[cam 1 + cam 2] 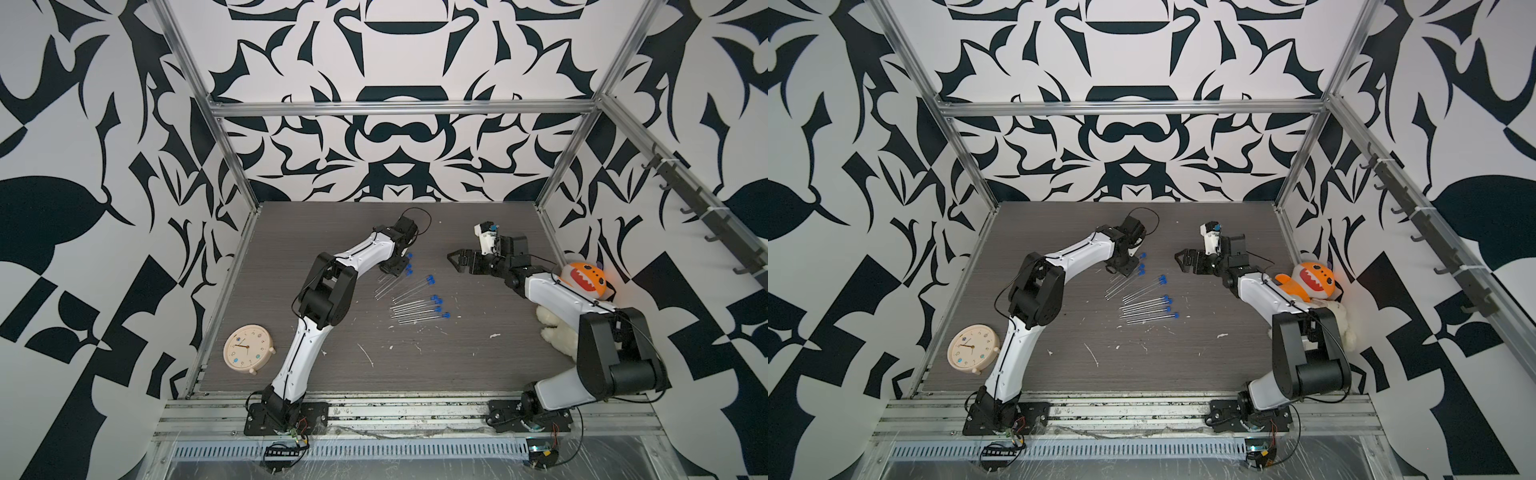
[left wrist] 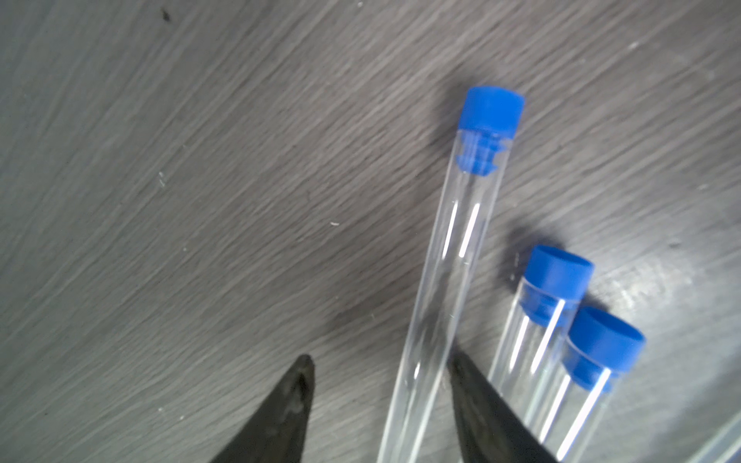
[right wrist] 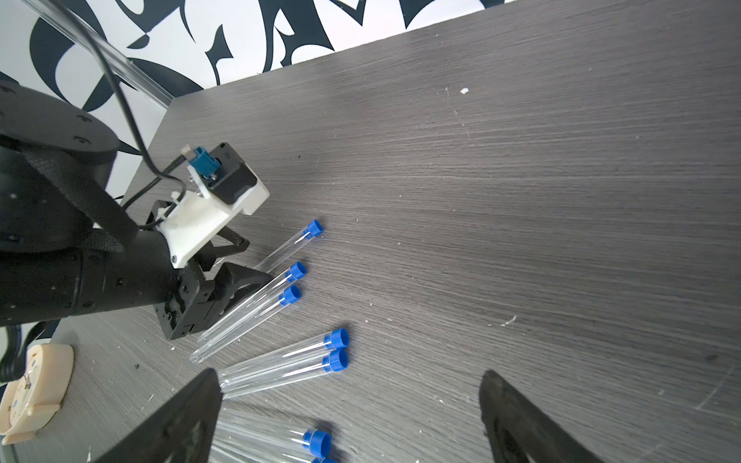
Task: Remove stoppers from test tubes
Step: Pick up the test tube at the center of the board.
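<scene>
Left gripper fingertips are straddling one test tube, jaws apart; right gripper is hovering wide open above grey table.

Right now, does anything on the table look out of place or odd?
Yes. A cream alarm clock lies beside the left arm, and an orange plush toy and a white plush toy sit by the right arm; none suits the test tubes. White flecks litter the tabletop.

Blue stoppers in flat-lying test tubes
</scene>
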You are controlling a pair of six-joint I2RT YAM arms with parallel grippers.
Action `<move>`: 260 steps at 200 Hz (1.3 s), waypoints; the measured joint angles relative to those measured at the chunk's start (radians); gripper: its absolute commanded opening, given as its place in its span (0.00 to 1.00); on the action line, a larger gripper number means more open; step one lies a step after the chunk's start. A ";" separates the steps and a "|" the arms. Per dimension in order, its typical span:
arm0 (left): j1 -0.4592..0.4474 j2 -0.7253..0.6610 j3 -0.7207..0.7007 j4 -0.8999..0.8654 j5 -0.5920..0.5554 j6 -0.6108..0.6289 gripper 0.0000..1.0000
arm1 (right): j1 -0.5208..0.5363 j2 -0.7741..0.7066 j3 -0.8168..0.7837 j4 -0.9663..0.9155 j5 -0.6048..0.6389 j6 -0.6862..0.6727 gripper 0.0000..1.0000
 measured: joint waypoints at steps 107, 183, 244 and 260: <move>-0.008 0.000 -0.019 0.047 0.032 0.023 0.30 | -0.020 0.000 0.000 0.006 0.006 0.025 1.00; -0.009 0.000 -0.024 0.050 0.033 0.040 0.19 | -0.049 0.000 0.000 0.007 -0.006 0.075 1.00; -0.009 -0.003 -0.033 0.071 0.034 0.055 0.15 | -0.068 0.000 0.000 0.007 -0.025 0.114 1.00; -0.008 -0.004 -0.032 0.070 0.037 0.057 0.13 | -0.069 0.000 0.000 0.007 -0.034 0.124 0.99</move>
